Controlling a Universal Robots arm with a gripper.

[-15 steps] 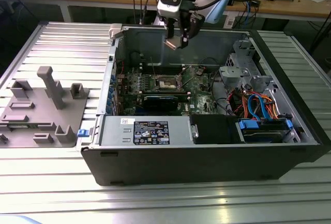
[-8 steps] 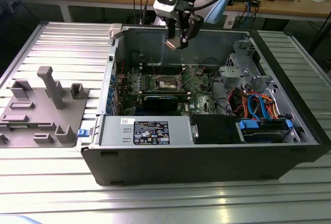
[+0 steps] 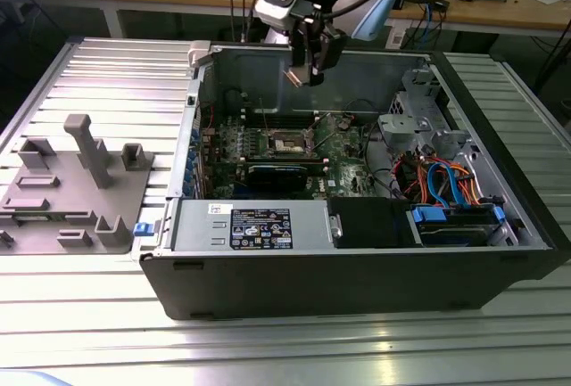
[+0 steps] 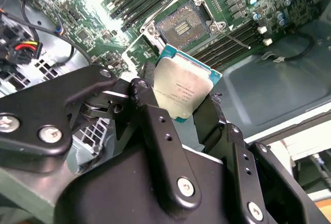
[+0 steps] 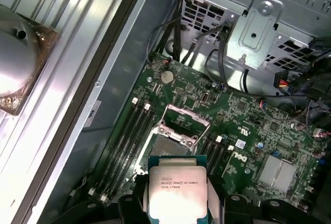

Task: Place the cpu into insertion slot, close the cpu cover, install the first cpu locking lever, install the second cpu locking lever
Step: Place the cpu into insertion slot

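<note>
Above the motherboard [image 5: 248, 131], the hand [image 4: 181, 99] pinches the cpu [image 4: 183, 85], its gripped edges hidden.

Small square chip [image 4: 181, 87], dull silver face with green edging, held tilted in the air above the board. Below it, black-framed socket [image 4: 182, 27], tan pin field bare. Silver cover frame [image 5: 177, 134] swung up, open.

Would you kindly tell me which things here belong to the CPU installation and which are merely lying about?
Job in hand:
- tool, shut on the cpu
- insertion slot, pins bare
- cpu cover, open

Just lying about:
- grey fixture block on the table
- power supply
- blue cables
</note>
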